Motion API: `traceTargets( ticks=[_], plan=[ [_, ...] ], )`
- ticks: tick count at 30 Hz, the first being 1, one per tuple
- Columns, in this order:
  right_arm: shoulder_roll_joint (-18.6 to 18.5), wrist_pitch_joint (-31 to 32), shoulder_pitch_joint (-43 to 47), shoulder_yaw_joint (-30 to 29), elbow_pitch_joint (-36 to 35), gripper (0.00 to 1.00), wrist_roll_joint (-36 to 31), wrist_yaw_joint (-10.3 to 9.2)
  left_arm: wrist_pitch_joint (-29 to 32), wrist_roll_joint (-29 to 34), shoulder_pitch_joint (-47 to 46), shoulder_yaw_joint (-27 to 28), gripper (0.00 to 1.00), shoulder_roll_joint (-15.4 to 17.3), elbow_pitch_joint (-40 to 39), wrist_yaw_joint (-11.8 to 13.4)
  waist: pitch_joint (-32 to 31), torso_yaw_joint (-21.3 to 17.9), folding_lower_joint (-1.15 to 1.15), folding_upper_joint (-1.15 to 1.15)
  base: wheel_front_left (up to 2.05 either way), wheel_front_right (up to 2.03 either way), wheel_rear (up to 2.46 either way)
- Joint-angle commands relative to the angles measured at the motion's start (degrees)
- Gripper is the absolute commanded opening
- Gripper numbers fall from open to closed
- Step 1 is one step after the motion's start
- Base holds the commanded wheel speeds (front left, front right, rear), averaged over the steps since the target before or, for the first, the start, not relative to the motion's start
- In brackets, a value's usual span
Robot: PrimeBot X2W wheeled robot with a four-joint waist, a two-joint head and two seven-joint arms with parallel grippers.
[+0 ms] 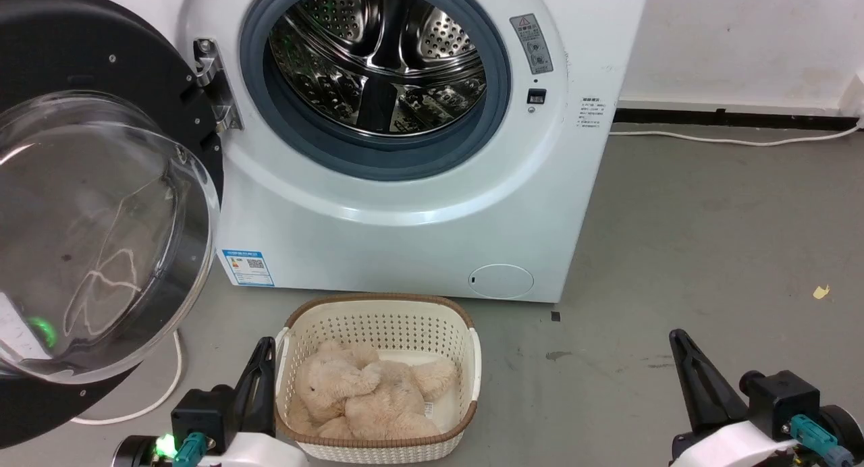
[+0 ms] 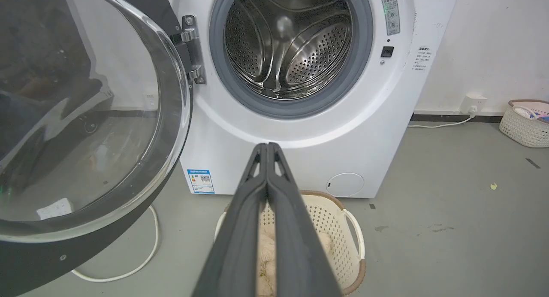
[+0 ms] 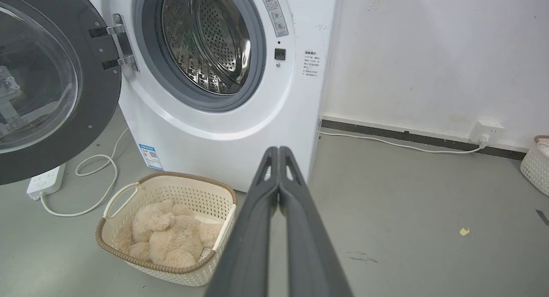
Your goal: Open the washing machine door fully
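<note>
Hanging low, fingers pressed together on nothing, the left gripper and right gripper sit apart from the door, swung wide on its hinge left of the drum. Opening looks essentially done; any remaining travel calls for a light outward push. The door's far edge is cut off, so its angle is uncertain.

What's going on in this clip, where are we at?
The washing machine door stands swung wide open on its hinge, leaving the steel drum exposed. Neither arm is touching it: the left gripper and the right gripper are both shut on nothing and held low in front of the machine. A basket with a plush toy sits on the floor by the machine.
</note>
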Motion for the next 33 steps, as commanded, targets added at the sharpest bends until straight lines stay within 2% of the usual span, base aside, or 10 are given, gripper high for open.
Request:
traceTargets(
  ticks=[1,33],
  plan=[
    [0.0,0.2,-1.0,0.1,-0.2,0.00,-0.4,-0.04,0.3,0.7,-0.8,0.4,0.00,-0.4,0.1,-0.4,0.0,0.0,0.00,0.00,0.00,0.00,0.00],
    [0.0,3.1,-2.5,0.9,-0.2,0.00,-1.9,-0.05,3.7,5.3,-3.0,3.7,0.00,-2.6,0.3,-2.3,0.8,-0.2,0.00,0.00,0.00,0.00,0.00]
  ],
)
